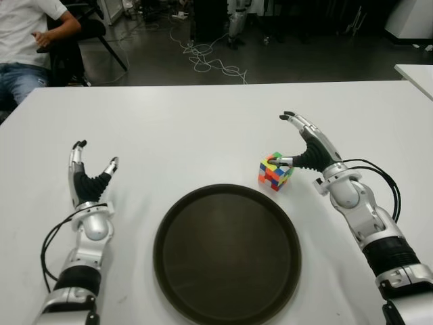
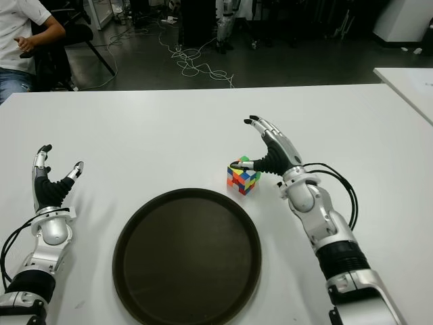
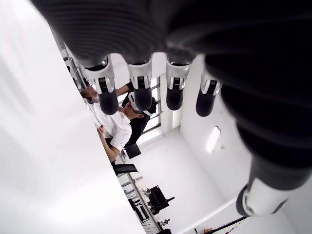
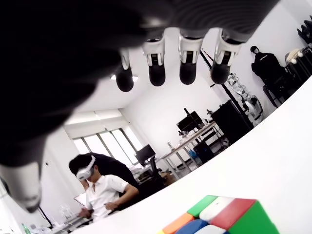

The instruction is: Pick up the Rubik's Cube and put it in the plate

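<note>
- white table (image 1: 203, 122), very wide, filling most of both eye views, with dark floor and loose cables (image 1: 210, 61) behind its far edge.
- seated person (image 1: 27, 47) at the far left corner behind the table, in white shirt and blue jeans, on a black chair (image 1: 88, 34).
- second white table (image 1: 416, 71), only a corner visible at the far right.
- round dark plate (image 1: 226, 254) lying flat on the table near the robot, about in the middle between both arms, nothing inside it.
- right hand (image 1: 308, 145) raised over the table just right of the cube, fingers long and spread, pointing up and away; thumb tip above the top face of the cube, not touching, and no grip closed around it. in the right wrist view four fingertips (image 4: 187, 68) hanging apart, open, nothing between them.
- left hand (image 1: 86, 172) well left of the plate, upright, fingers (image 3: 141, 95) relaxed and apart, thumb out to the side, holding nothing.
- rubik's cube (image 1: 275, 171) standing on the table just beyond the right rim of the plate, outside it, not lifted as far as can be seen; mixed colours, green, red, orange, blue on the visible faces.
</note>
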Available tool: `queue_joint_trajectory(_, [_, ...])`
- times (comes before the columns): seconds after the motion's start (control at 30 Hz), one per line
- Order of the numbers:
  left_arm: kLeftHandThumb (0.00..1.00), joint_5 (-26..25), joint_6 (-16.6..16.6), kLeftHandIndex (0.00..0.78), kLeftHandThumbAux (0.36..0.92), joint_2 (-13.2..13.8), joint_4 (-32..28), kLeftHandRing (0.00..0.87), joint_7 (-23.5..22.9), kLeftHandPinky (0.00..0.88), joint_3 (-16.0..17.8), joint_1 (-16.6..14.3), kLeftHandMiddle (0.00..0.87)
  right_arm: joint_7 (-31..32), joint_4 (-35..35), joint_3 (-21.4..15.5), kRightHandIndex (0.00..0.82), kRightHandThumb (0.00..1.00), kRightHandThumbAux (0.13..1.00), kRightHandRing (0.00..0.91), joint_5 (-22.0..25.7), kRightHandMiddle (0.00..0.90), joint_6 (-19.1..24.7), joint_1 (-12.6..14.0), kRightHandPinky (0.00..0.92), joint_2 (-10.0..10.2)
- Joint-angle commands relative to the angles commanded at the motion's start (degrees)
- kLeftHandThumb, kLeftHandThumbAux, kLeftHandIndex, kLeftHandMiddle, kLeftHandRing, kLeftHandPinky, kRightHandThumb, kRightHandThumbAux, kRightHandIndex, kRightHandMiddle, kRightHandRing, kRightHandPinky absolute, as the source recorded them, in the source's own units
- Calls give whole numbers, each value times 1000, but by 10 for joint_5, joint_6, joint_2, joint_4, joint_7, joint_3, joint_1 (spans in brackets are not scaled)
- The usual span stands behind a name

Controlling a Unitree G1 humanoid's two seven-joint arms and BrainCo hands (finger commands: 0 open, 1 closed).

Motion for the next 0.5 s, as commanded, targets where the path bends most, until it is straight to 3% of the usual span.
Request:
queue_joint_trajectory(0.23, [0, 0, 0, 2, 644, -2, 0, 0, 1, 43, -1, 0, 1, 27, -7, 15, 0, 0, 609, 0, -4, 0, 34, -15, 19, -1])
queue_joint_trajectory(0.5, [0, -6, 2, 0, 652, -4, -2, 0, -3, 52, 2, -1, 0, 63, -1, 43, 0, 0, 619, 0, -34, 0, 78, -50, 7, -10])
